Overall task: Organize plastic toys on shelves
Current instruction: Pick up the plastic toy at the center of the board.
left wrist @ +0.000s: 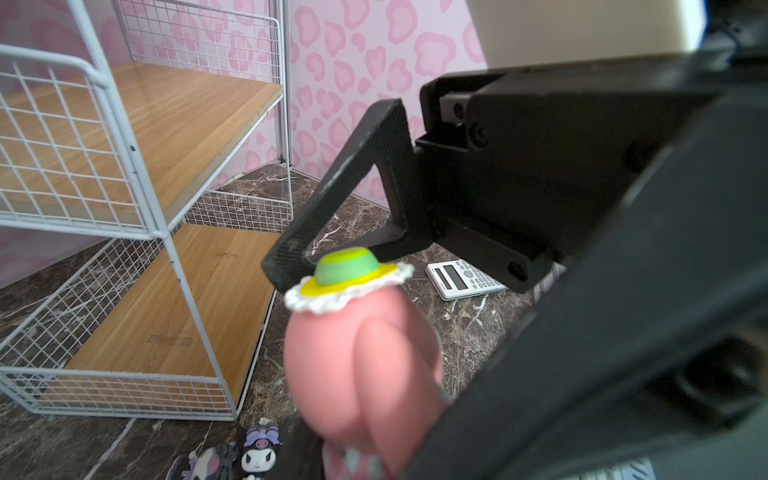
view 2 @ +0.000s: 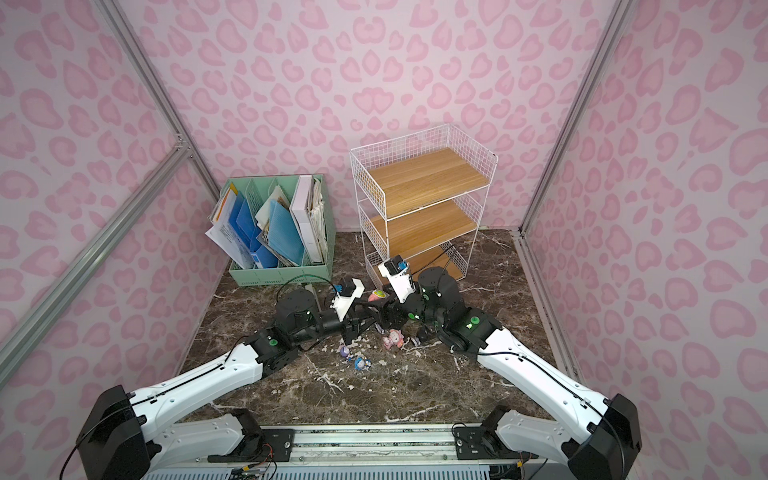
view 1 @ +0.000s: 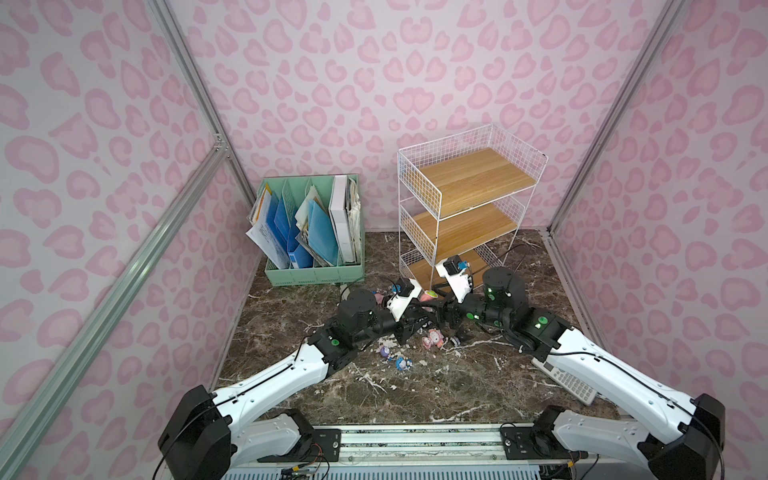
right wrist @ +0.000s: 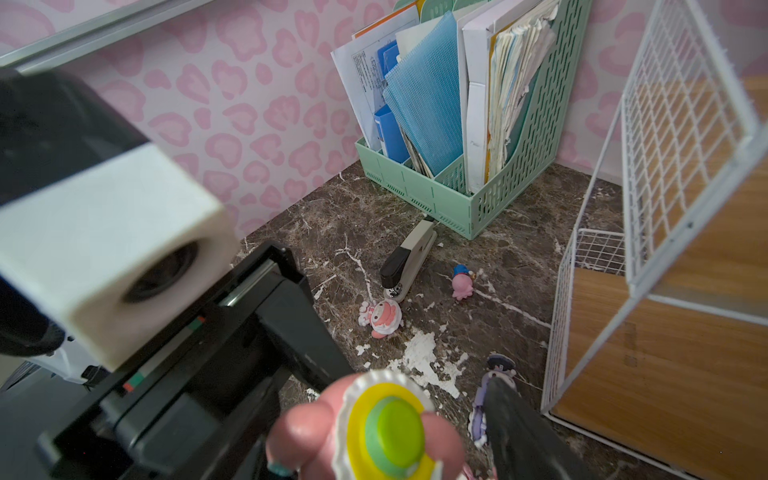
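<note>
Toys lie mostly loose on the desk (view 1: 415, 395) in both top views, a pink one (view 1: 434, 336) and a tiny blue one (view 1: 401, 363) among them, while all three boards of the shelves (view 1: 419, 191) look bare. One pink figurine (view 1: 428, 296) is up off the desk just in front of the lowest tier, between the left pincer (view 1: 422, 306) and the right pincer (view 1: 441, 302), which meet nose to nose there. From the left wrist I see that figurine (left wrist: 361, 353) close up, hat uppermost, pinched by the left pincer low on its body as far as I can make out, with one right finger (left wrist: 332, 199) behind the hat brim. From the right wrist the hat sits between the right jaws, which stand spread, a gap showing beside the visible finger (right wrist: 523, 419); other toys and a stapler (right wrist: 409, 259) lie below. I read this as a handover, and timing is the risk: if my left lets go before the right has closed, the figurine drops onto the toys beneath and scatters them. The round head and thin brim give poor purchase, so a grip on the hat alone could slip. The arms are crowded, and the shelves' wire rim is near enough to snag.
</note>
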Controlling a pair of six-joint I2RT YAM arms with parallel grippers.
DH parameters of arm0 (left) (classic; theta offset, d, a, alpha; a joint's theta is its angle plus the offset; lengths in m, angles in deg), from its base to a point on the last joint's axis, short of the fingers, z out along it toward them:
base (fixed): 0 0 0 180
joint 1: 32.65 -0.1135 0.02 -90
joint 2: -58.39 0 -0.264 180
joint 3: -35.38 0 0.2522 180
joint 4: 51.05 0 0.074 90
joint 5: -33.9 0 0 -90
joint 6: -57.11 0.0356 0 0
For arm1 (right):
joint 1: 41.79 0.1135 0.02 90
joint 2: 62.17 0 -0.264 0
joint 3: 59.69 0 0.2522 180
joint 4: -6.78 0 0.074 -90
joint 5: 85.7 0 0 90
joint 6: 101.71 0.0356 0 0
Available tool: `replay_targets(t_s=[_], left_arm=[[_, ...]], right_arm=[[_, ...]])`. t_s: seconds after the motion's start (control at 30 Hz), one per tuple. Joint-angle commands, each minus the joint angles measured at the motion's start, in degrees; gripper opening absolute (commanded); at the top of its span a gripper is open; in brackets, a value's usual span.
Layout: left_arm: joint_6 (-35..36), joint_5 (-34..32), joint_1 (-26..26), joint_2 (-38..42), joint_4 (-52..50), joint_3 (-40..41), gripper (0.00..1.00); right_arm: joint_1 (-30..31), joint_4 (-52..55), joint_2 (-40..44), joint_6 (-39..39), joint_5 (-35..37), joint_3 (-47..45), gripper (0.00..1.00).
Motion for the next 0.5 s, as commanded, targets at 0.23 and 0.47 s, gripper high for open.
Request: replay_targets(t_s=[0.23,0.47], left_arm=[[-0.3,0.4,-0.1,-0.1,3.9,-0.3,0.0],[-0.7,0.2,-0.1,-0.4,4.1,-0.5,0.08]], right_arm=[[-0.1,-1.1,-1.0,2.4,-4.6,-0.3,0.6],[-0.1,-0.6,-0.3,2.0,-3.6,0.2,0.54]])
